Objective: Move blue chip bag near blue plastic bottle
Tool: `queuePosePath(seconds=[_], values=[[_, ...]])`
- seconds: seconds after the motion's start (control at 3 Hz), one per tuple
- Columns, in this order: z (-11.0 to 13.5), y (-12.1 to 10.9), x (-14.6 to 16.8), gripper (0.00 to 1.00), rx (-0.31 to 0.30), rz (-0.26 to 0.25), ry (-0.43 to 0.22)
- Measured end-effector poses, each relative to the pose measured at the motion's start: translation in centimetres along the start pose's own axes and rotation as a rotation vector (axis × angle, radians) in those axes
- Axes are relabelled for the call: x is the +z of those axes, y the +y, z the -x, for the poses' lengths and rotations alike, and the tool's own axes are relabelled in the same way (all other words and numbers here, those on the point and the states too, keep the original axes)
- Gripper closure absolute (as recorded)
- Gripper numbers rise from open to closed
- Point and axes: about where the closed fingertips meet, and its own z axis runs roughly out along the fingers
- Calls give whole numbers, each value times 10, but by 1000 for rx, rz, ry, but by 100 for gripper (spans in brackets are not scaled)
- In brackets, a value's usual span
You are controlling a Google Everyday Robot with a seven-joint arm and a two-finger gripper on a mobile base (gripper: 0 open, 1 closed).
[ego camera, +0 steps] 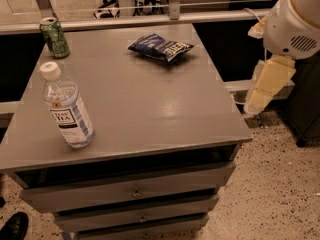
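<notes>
A: Where is the blue chip bag (161, 47)?

B: It lies flat toward the back of the table (150, 109), a little right of the middle. It is well apart from the blue plastic bottle (67, 109), which stands upright near the front left corner.

A: What else is around them?

B: A green can (54, 37) stands upright at the back left corner, off to the side of the line between bag and bottle. A metal rail (150, 20) runs just behind the table's back edge. Under the top sit drawers (130, 191) with small knobs, and a dark shoe (14, 226) shows on the speckled floor (280, 194) at the lower left.

A: And the claw?

B: The claw (262, 91) hangs past the table's right edge, below a rounded white housing (295, 24) on the arm, well apart from the bag. It is wide open.

A: What are things made of?

B: The bag is dark blue crinkly foil with white lettering, rumpled and slightly puffed. The bottle is clear, round plastic with a white cap and a white label striped in blue with dark text. The can is a short cylinder with a silvery top. The table is grey and smooth, squarish, with a dull sheen near its middle. The claw looks cream-coloured, long and blocky
</notes>
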Motion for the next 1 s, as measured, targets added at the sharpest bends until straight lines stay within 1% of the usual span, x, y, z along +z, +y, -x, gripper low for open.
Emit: queuePosePath(seconds=[0.33,0.67,1.0], values=[[29,-39,25,0,36,-43,-94],[64,-83,69,0,108,-77,-228],[90,-115,105,0,147,-105,-309]])
